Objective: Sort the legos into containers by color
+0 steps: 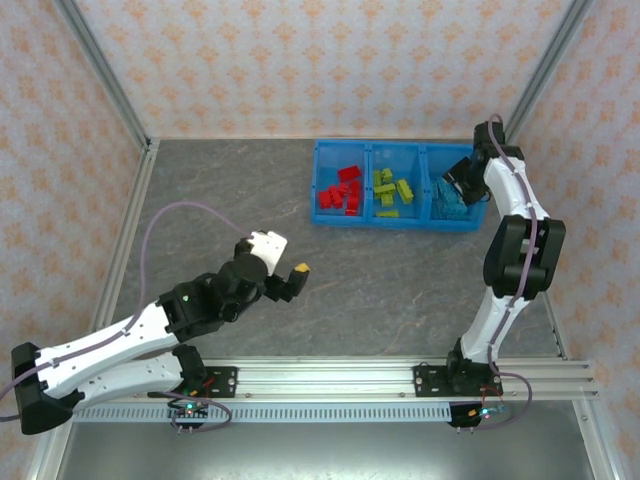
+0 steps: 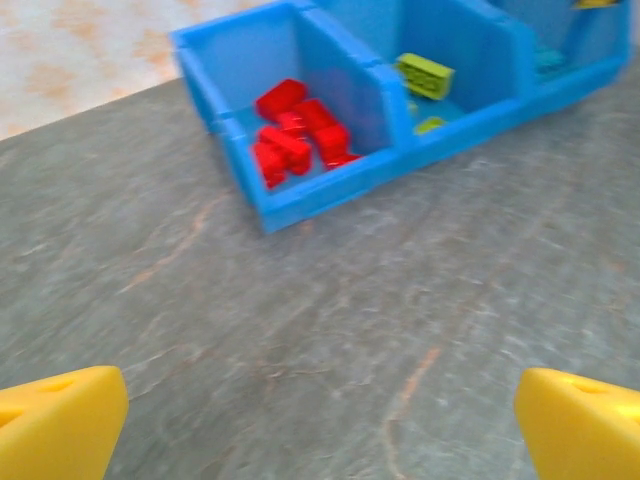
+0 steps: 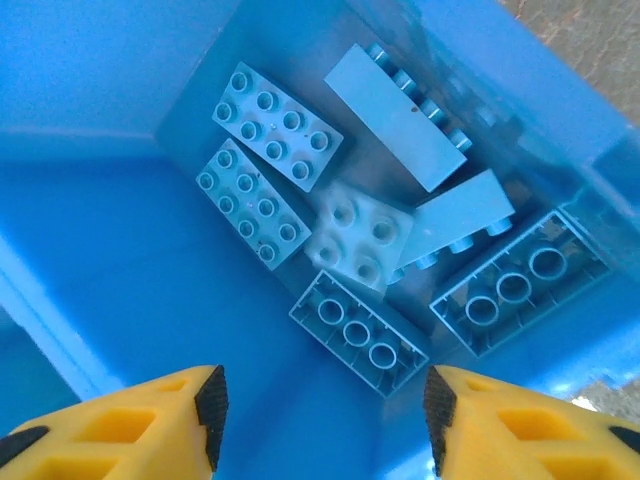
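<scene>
Right gripper (image 3: 325,425) hangs over the R-most bin of the containers (image 1: 395,226), 3 bright blue smooth-walled rectangular plastic boxes joined in 1 row. Its blocky yellow fingers (image 3: 150,430) stand apart w/ nothing btwn them. Below lie 7 light blue legos (image 3: 280,125), glossy w/ round studs: 3 studs-up, 2 on their sides, 2 showing hollow undersides. Red legos (image 1: 340,190) sit in the L bin, lime green legos (image 1: 390,192) in the mid bin. Left gripper (image 2: 320,420) is spread wide and empty above the grey marbled tabletop (image 2: 300,330), well apart from the bins.
</scene>
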Action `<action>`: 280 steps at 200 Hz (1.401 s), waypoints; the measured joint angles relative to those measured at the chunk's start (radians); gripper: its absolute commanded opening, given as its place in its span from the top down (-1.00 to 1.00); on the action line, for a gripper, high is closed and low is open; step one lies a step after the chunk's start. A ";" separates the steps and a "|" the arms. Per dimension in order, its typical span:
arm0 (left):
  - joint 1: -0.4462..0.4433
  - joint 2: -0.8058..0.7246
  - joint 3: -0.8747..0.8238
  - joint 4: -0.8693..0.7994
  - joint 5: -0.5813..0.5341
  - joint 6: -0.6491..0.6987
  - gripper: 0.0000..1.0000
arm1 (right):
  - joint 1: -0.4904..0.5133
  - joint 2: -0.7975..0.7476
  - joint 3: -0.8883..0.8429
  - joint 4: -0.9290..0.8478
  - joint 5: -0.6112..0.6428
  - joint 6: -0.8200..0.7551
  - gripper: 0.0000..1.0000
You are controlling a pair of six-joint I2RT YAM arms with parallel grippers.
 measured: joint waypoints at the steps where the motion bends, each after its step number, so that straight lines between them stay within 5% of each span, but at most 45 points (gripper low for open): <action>1: 0.000 -0.001 -0.002 0.000 -0.003 0.000 -1.00 | 0.000 -0.003 -0.001 -0.001 0.001 -0.001 -0.17; 30: 0.035 -0.035 -0.053 0.005 -0.069 0.006 -1.00 | 0.000 -0.129 -0.101 0.000 0.027 -0.031 -0.26; 68: 0.165 -0.045 -0.090 0.037 -0.095 0.071 -1.00 | 0.000 -0.502 -0.409 0.061 0.074 -0.101 -0.38; 104: 0.327 -0.040 -0.146 0.124 -0.116 0.163 -1.00 | 0.003 -0.969 -0.883 0.364 0.195 -0.220 -0.63; 124: 0.427 -0.019 -0.189 0.202 -0.111 0.208 -1.00 | 0.004 -1.085 -1.116 0.570 0.275 -0.266 -0.69; 184: 0.679 0.058 -0.346 0.466 0.025 0.242 -1.00 | 0.015 -0.883 -1.396 1.096 0.346 -0.342 -0.87; 240: 0.788 0.411 -0.348 0.733 0.167 0.261 -1.00 | 0.085 -0.605 -1.347 1.380 0.353 -0.418 -0.90; 263: 0.834 0.531 -0.323 0.808 0.225 0.264 -1.00 | 0.095 -0.446 -1.346 1.624 0.352 -0.467 -0.99; 280: 0.878 0.594 -0.293 0.863 0.286 0.254 -1.00 | 0.109 -0.370 -1.315 1.598 0.328 -0.506 -0.98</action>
